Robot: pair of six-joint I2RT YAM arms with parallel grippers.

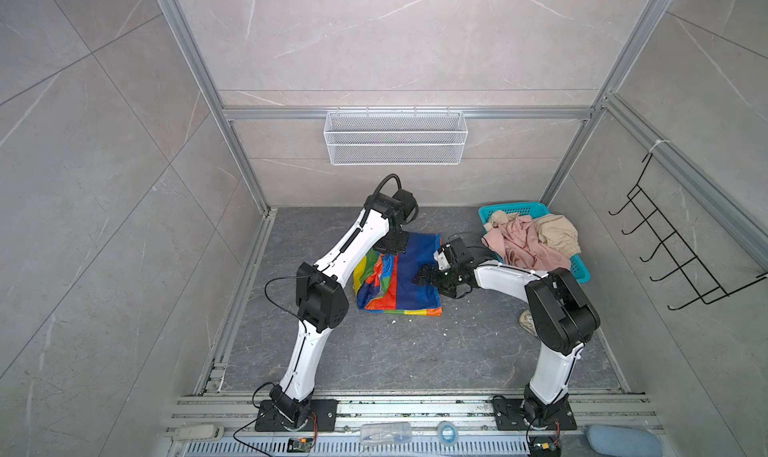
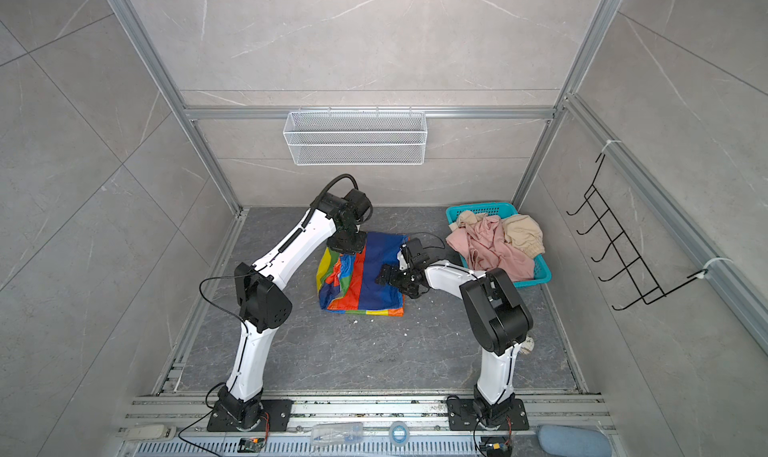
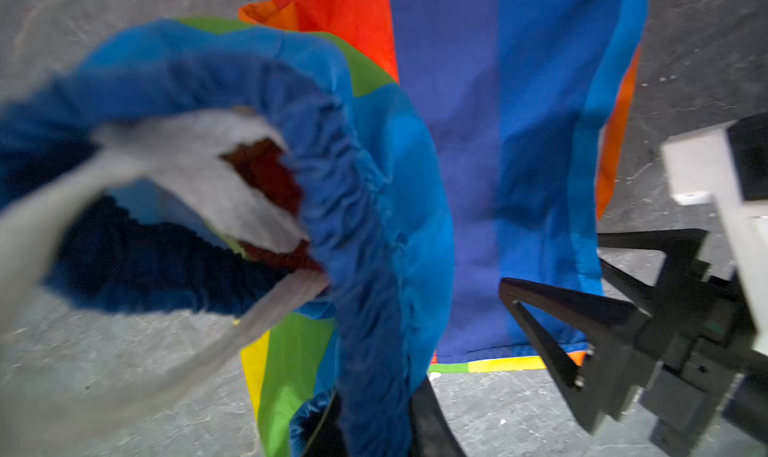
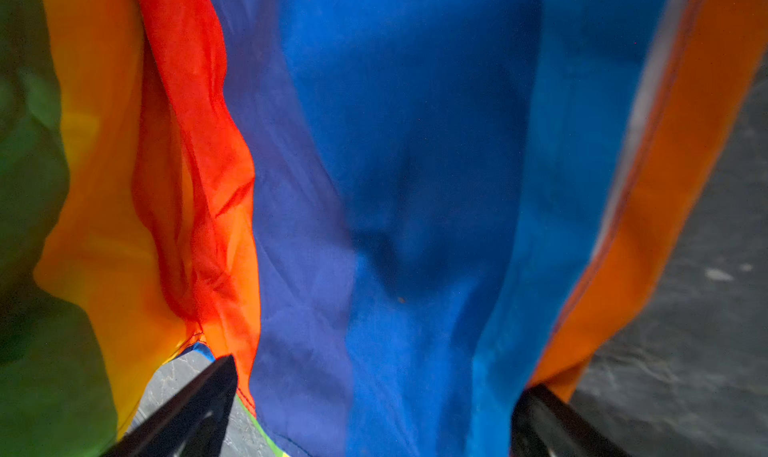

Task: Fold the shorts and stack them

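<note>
**mk:** ok, where are the rainbow shorts (image 1: 409, 282) sitting?

**jo:** Middle of the counter (image 1: 374, 351), between the two arms. They're mostly spread flat with the blue stripes up. The side toward the left arm (image 1: 353, 243) is bunched and wrinkly. In the left wrist view the gathered blue waistband is up off the counter, right in front of the lens and pretty blurry.

**mk:** and the fingers?

**jo:** The left fingers (image 3: 432, 417) are at the far left corner of the shorts, close together with blue cloth running between them. Looks like a pinch on the waistband to me. The right fingers (image 3: 561, 299) are spread wide with nothing in them, low over the right part of the shorts and straddling the blue stripes. Can't tell if they actually touch the fabric.

**mk:** other two pairs?

**jo:** The pink shorts (image 1: 523, 243) and beige shorts (image 1: 557, 230) are heaped together in the teal basket (image 1: 579, 270), in the far right corner. The pink pair spills over the rim on the side facing the rainbow pair, but it isn't touching it.
</note>
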